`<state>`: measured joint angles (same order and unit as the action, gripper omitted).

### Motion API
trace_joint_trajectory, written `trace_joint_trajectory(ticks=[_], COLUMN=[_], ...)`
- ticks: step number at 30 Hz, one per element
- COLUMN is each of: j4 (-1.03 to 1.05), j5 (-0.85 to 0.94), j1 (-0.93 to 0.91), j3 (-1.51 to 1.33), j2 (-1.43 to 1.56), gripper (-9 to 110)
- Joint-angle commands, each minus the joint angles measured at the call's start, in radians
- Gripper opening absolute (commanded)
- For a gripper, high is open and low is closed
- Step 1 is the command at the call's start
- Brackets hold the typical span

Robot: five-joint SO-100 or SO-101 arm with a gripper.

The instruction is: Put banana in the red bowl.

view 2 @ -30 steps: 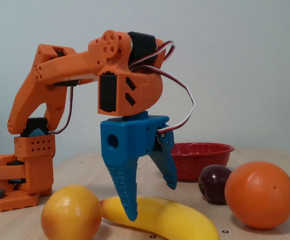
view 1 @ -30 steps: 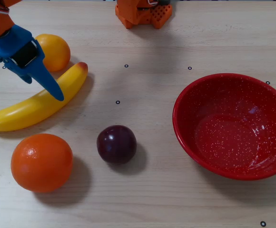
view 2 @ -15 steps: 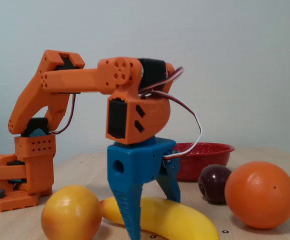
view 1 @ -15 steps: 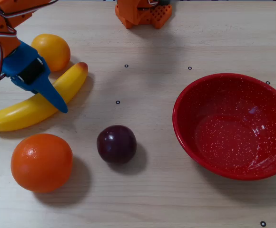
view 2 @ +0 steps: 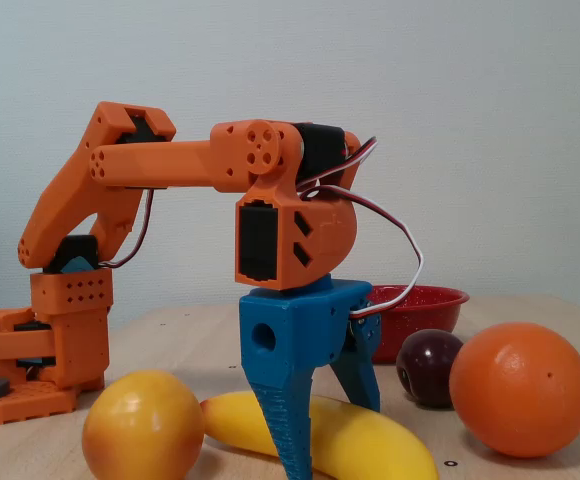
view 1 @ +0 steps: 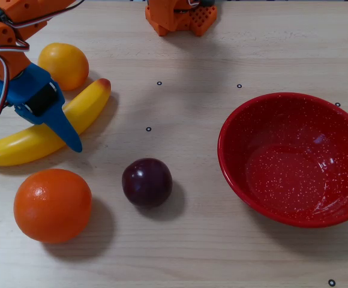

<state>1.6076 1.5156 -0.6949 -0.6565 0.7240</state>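
The yellow banana (view 1: 18, 147) lies at the left of the overhead view, its reddish tip pointing up-right. My blue gripper (view 1: 57, 129) is lowered over its middle, open. In the fixed view the gripper (view 2: 335, 440) straddles the banana (view 2: 390, 455), one finger in front and one behind, tips close to the table. I cannot tell whether the fingers touch the fruit. The red bowl (view 1: 264, 120), speckled white and holding nothing, sits far to the right in the overhead view and shows behind the gripper as the bowl (view 2: 435, 300) in the fixed view.
A yellow-orange round fruit (view 1: 63, 65) sits just above the banana, an orange (view 1: 53, 204) below it, and a dark plum (view 1: 147, 182) between banana and bowl. The arm's orange base (view 1: 180, 15) stands at the top edge.
The gripper has come down and shifted slightly toward the near side of the banana; its fingers now reach lower around the fruit. Banana, bowl and other fruits have not moved.
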Motion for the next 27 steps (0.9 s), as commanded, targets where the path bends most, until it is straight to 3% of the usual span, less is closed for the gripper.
trace_joint_trajectory(ticks=[1,27], j4=[-0.021,-0.058], j5=[-0.003,0.015], j1=[0.015,0.003], j3=[0.083,0.06], j2=[0.038,0.041], gripper=[31,17])
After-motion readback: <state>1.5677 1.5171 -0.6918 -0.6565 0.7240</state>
